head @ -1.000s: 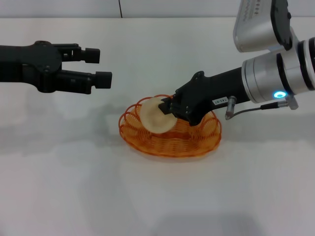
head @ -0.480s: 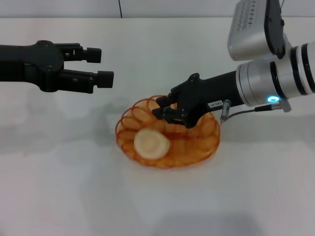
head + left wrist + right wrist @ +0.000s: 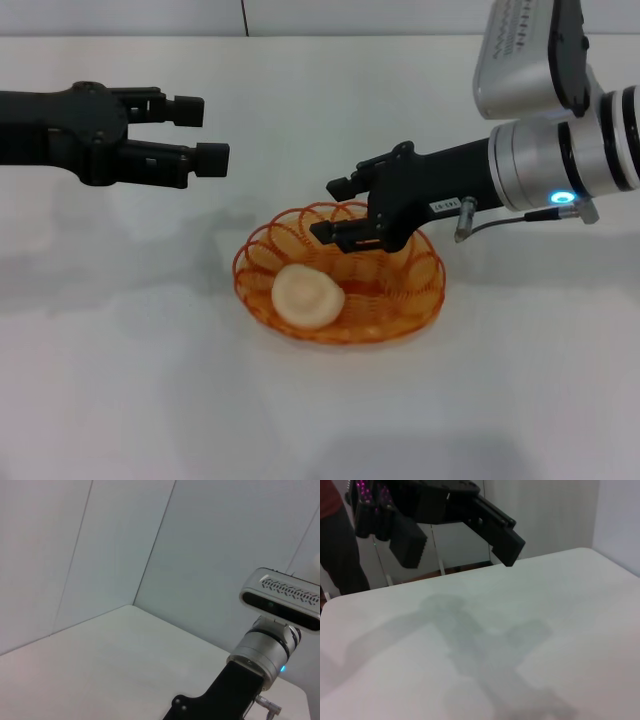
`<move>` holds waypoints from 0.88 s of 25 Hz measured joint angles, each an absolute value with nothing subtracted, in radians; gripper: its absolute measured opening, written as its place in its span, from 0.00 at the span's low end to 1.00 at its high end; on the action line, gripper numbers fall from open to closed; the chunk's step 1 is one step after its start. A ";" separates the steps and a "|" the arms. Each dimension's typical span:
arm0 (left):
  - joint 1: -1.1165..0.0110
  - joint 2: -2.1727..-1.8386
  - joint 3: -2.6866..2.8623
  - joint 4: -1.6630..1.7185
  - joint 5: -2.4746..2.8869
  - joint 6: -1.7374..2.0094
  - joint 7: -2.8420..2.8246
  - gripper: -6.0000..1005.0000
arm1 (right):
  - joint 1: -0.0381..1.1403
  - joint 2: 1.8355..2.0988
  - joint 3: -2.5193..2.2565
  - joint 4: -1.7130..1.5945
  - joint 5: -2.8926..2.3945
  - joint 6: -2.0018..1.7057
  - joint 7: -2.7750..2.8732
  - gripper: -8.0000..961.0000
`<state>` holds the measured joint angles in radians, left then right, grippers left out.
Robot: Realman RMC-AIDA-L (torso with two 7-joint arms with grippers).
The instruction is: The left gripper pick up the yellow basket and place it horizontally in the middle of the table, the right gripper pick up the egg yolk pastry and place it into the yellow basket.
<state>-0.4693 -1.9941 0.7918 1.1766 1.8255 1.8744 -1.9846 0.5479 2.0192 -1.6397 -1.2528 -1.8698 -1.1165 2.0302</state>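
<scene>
Right gripper [image 3: 332,208] jaws apart, holding nothing, up above the far rim of the basket [image 3: 420,296]. Pastry [image 3: 308,296] lying inside, on the basket's left side. Basket flat near the middle of the table [image 3: 150,380]. Left gripper [image 3: 205,135] wide open, empty, off to the left. Both jobs look done; only pulling back left.

Head camera looks down from above on the table [image 3: 150,380]; left wrist camera faces the right arm [image 3: 235,690] close by; right wrist camera faces the left gripper [image 3: 455,530].
</scene>
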 joint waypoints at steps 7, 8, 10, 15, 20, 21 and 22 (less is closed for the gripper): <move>-0.466 -1.995 0.790 1.175 1.826 1.874 -1.976 0.89 | 0.512 2.015 -1.596 -1.299 -1.868 -1.114 2.018 0.59; -0.464 -1.995 0.790 1.175 1.826 1.871 -1.974 0.89 | 0.503 2.015 -1.588 -1.310 -1.868 -1.115 2.015 0.61; -0.461 -1.994 0.790 1.175 1.826 1.864 -1.972 0.89 | 0.460 2.014 -1.555 -1.348 -1.864 -1.123 2.002 0.66; -0.456 -1.991 0.780 1.175 1.825 1.861 -1.955 0.89 | 0.375 2.013 -1.454 -1.364 -1.783 -1.183 1.916 0.88; -0.438 -1.994 0.754 1.174 1.825 1.861 -1.917 0.89 | 0.314 2.012 -1.337 -1.296 -1.682 -1.306 1.792 0.88; -0.431 -1.994 0.752 1.174 1.825 1.861 -1.907 0.89 | 0.310 2.012 -1.319 -1.281 -1.668 -1.331 1.774 0.88; -0.423 -1.994 0.752 1.173 1.825 1.861 -1.895 0.89 | 0.304 2.011 -1.276 -1.234 -1.635 -1.394 1.723 0.88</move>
